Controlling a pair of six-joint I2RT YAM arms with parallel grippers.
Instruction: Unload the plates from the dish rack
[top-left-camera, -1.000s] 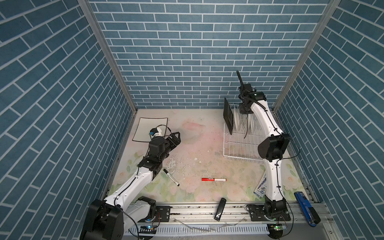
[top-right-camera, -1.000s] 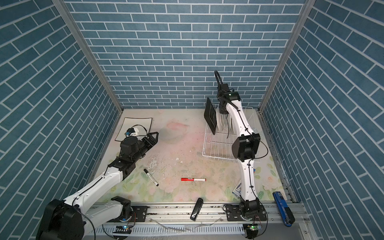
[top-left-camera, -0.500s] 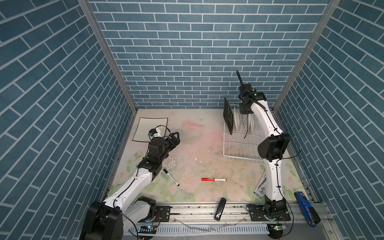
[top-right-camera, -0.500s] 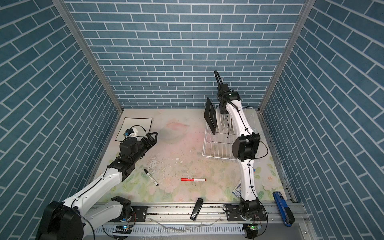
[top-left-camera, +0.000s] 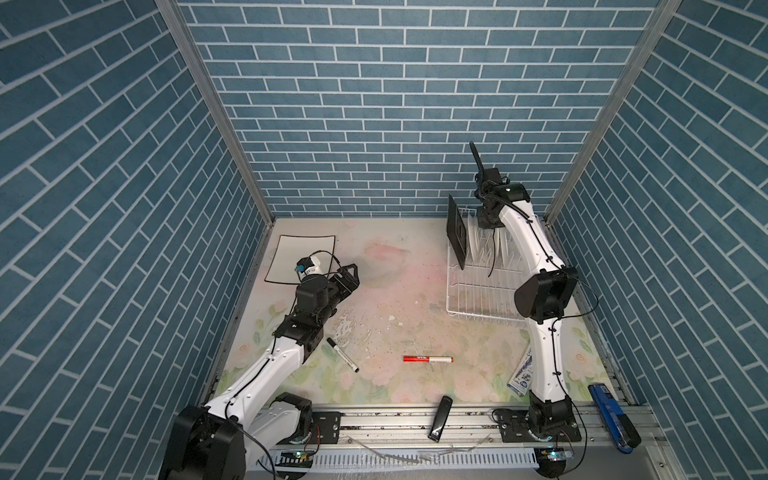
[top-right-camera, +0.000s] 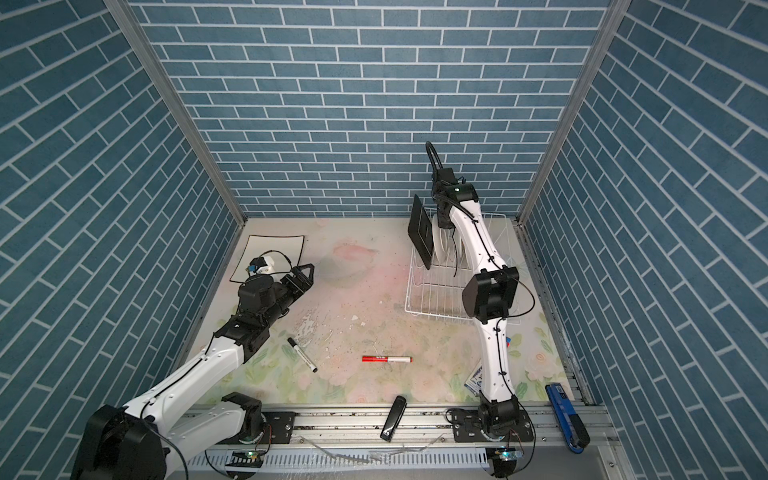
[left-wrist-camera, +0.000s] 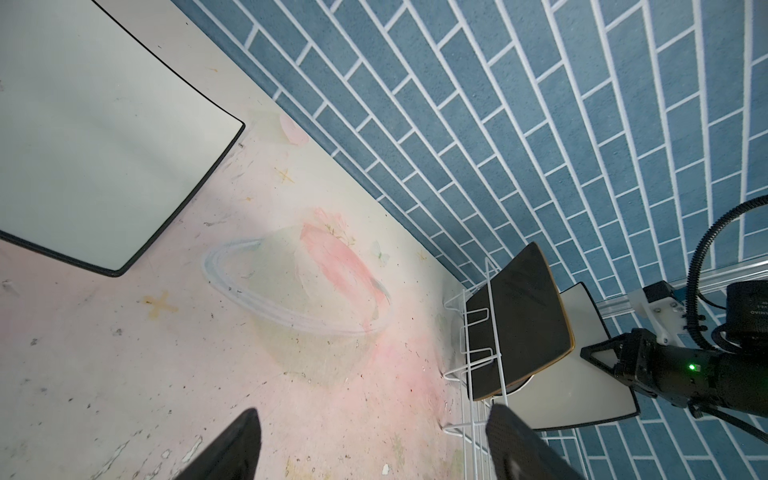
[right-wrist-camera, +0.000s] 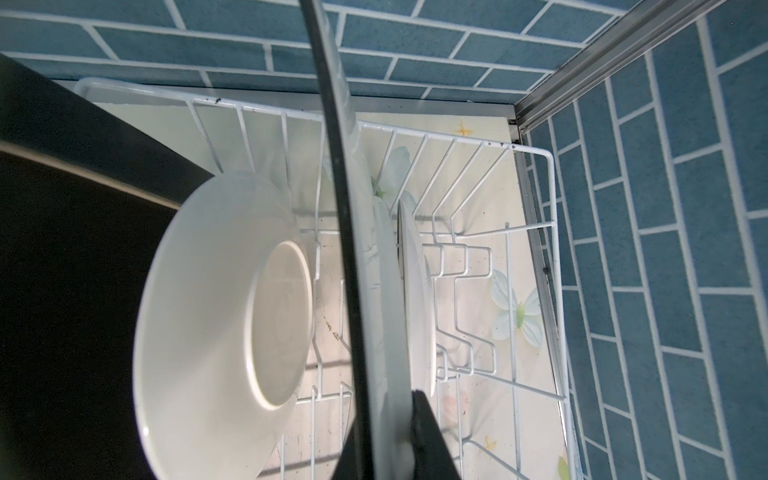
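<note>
The white wire dish rack (top-left-camera: 478, 291) (top-right-camera: 432, 291) stands at the back right. At its left end a square black plate (top-left-camera: 456, 237) (left-wrist-camera: 515, 316) (right-wrist-camera: 62, 291) stands on edge. To the right of it my right gripper (right-wrist-camera: 390, 440) (left-wrist-camera: 602, 361) is shut on the upper edge of a black-rimmed square white plate (right-wrist-camera: 374, 291) (left-wrist-camera: 582, 386), which stands upright among the prongs. A round white plate (right-wrist-camera: 216, 332) stands next to it, and another white plate (right-wrist-camera: 415, 299) on the other side. A further square white plate (top-left-camera: 299, 253) (top-right-camera: 274, 249) (left-wrist-camera: 104, 145) lies flat at the back left. Beside it my left gripper (top-left-camera: 351, 276) (left-wrist-camera: 374, 415) hovers open and empty.
On the floral mat lie a black marker (top-left-camera: 343, 354) and a red marker (top-left-camera: 428, 359). A black bar-shaped object (top-left-camera: 439, 417) and a blue tool (top-left-camera: 611, 415) rest on the front rail, with a leaflet (top-left-camera: 521, 376) by the right arm's base. Blue brick walls close in on three sides.
</note>
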